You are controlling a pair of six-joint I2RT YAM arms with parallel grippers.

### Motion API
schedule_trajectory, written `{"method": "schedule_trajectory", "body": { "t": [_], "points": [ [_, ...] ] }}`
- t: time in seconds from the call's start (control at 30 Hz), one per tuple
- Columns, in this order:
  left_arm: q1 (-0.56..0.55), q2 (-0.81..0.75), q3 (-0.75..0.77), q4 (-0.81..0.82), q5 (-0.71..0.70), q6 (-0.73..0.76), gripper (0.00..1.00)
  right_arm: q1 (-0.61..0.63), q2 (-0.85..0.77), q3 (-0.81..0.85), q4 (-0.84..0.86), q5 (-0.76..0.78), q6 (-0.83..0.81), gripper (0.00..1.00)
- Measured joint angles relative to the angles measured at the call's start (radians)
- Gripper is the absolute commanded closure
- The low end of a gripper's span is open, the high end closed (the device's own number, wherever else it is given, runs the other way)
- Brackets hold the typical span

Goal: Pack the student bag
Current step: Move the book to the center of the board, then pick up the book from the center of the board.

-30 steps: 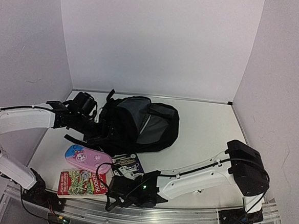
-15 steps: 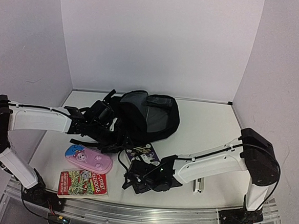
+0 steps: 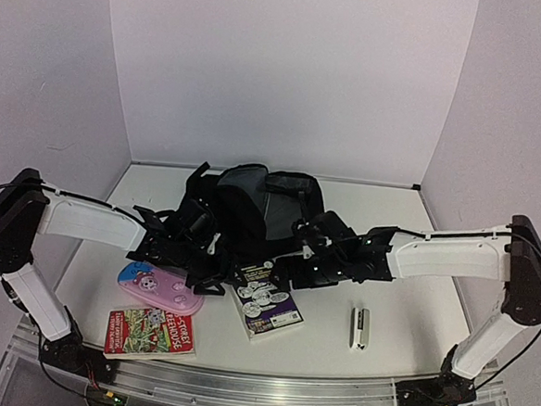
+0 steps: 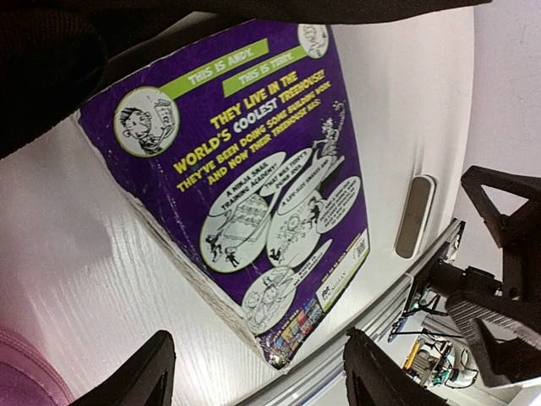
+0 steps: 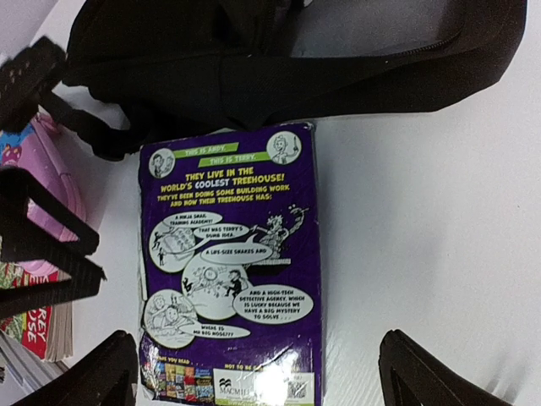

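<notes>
Bag: the student bag [image 3: 252,197] sits slumped mid-table, far of the books, mouth up w/ grey lining [image 3: 244,181] showing.
Left hand: the left gripper [image 4: 258,334] hangs over the purple book [image 3: 265,300], fingers apart, nothing held.
Right hand: the right gripper [image 5: 258,334] hovers over the same book from the right, fingers spread wide, nothing between them.
Book: lies flat, back cover up, far edge up against the bag's near side. Pink pencil case [image 3: 160,288] is just to its left, red book [image 3: 150,332] nearer and further left.
Step, as I read it: getting the purple book up and into the bag.
Doing it well: a flat book offers little to pinch, so prob. best that one arm takes a free long edge or the near end, not both arms at once. The other arm is better spent holding the bag's mouth open.
Watch for: black strap [image 5: 101,135] by the book's far-left corner, which could snag on the lift.
</notes>
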Motion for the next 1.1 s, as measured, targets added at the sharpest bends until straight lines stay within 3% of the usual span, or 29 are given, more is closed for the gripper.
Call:
{"method": "schedule_trajectory", "body": {
  "t": [0.17,0.37,1.1],
  "points": [
    [0.0,0.052,-0.002,0.005,0.011,-0.015,0.31,-0.086,0.025,-0.037,0.068,-0.163,-0.039,0.22],
    [0.0,0.112,-0.007,0.031,0.037,-0.022,0.34,-0.15,0.114,-0.043,0.16,-0.324,-0.062,0.27],
    [0.0,0.197,0.004,0.142,0.098,-0.032,0.49,-0.189,0.222,-0.128,0.348,-0.501,-0.048,0.35]
  ]
}}
